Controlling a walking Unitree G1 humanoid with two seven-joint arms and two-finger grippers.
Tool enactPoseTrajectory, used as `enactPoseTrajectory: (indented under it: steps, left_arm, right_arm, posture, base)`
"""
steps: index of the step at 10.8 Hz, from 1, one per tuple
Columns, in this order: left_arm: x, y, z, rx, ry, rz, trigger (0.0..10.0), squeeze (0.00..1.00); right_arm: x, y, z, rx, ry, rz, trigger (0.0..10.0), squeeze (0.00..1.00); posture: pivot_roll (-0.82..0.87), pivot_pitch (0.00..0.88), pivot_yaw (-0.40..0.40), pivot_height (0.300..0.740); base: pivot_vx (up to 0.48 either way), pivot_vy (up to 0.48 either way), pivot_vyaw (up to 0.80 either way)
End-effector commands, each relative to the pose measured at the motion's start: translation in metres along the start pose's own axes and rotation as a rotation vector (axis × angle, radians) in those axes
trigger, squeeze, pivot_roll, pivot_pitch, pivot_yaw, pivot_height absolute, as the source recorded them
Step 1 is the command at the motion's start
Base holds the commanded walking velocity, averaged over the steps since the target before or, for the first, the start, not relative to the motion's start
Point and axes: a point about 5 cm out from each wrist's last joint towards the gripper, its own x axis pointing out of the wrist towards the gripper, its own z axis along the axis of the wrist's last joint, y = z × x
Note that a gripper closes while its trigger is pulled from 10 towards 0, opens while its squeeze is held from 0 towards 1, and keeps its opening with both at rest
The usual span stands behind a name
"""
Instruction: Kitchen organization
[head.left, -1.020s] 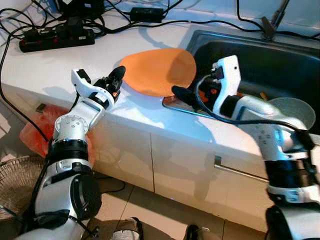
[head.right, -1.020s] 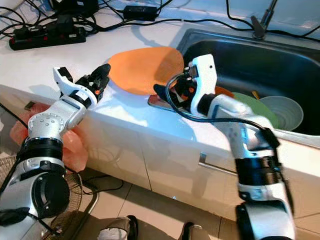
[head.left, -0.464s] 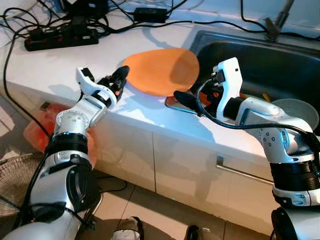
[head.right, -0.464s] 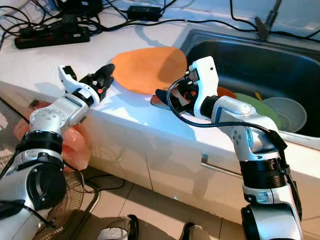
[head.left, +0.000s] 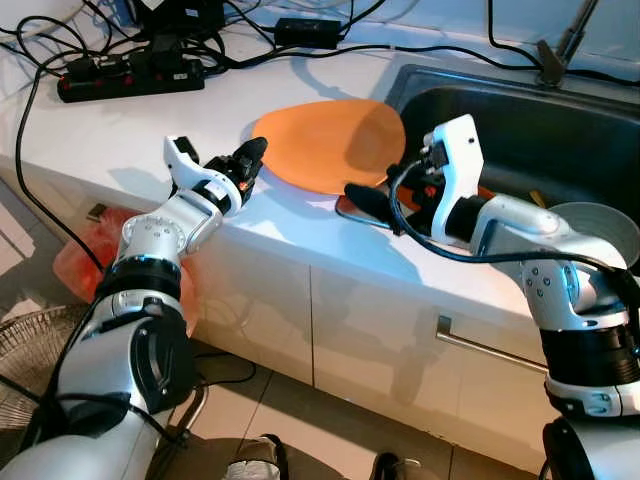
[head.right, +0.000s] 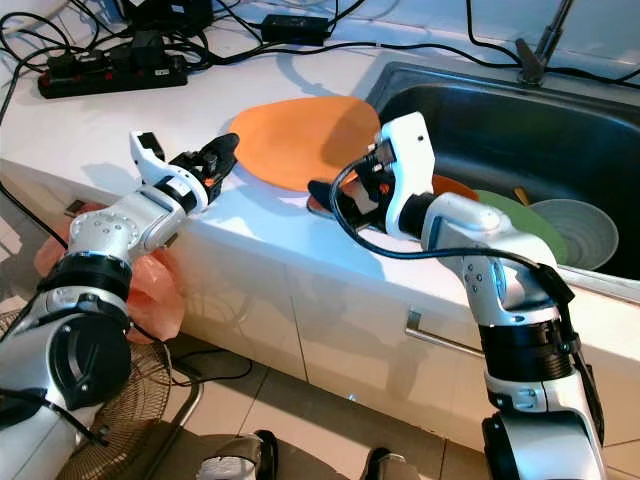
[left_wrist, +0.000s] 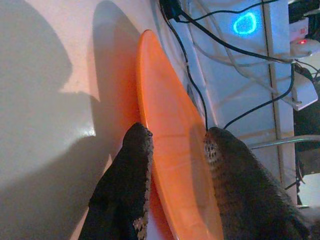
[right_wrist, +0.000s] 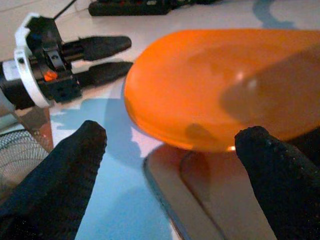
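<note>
The left pincer sits spread at the orange plate's outer rim, one finger under the edge and the other over it, not visibly clamped. The right pincer is released, its fingers wide apart, just beside the plate's near edge on the sink side. The plate lies on the white worktop, overlapping the corner of the steel sink. Beyond the plate, a black power strip and tangled cables rest on the worktop. In the sink sit a green plate and a grey bowl.
</note>
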Motion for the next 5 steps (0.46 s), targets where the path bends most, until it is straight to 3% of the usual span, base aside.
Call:
enactPoseTrajectory:
  steps: [1, 5]
  left_arm:
    - [-0.0027, 0.0231, -0.0229, -0.031, 0.09, 0.098, 0.0, 0.0]
    - [-0.0012, 0.0243, -0.0269, -0.041, 0.101, 0.1, 0.0, 0.0]
  right_arm:
    - [-0.0008, 0.0041, 0.0012, -0.013, 0.0, 0.013, 10.0, 0.0]
    - [-0.0005, 0.0046, -0.0022, -0.007, 0.008, 0.011, 10.0, 0.0]
  posture:
    - [0.04, 0.162, 0.054, 0.74]
    - [0.04, 0.163, 0.054, 0.74]
  base:
    - [0.0, 0.0, 0.0]
    - [0.0, 0.0, 0.0]
